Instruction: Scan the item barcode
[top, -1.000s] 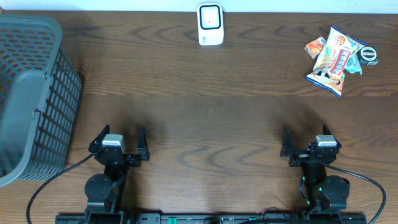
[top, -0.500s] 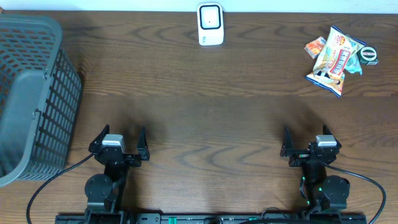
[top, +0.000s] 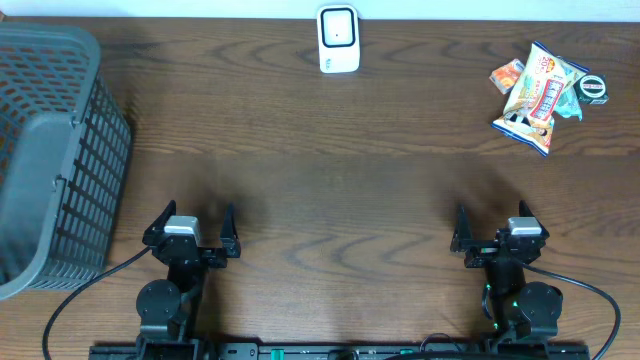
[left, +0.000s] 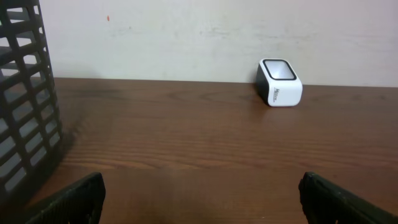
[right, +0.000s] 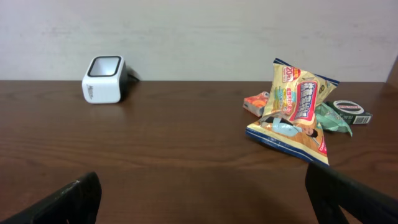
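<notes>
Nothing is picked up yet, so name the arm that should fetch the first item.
Right. The snack bag lies far right, ahead of the open right gripper. The left gripper, also open, sits on the other side, near the basket.

We note a dark brown table (top: 330, 150) with wavy wood grain, a grey basket (top: 50, 150) of open lattice, a white scanner (top: 338, 40) with black-rimmed face, a yellow snack bag (top: 538, 95) marked red and blue, and an orange packet (top: 507, 75).
</notes>
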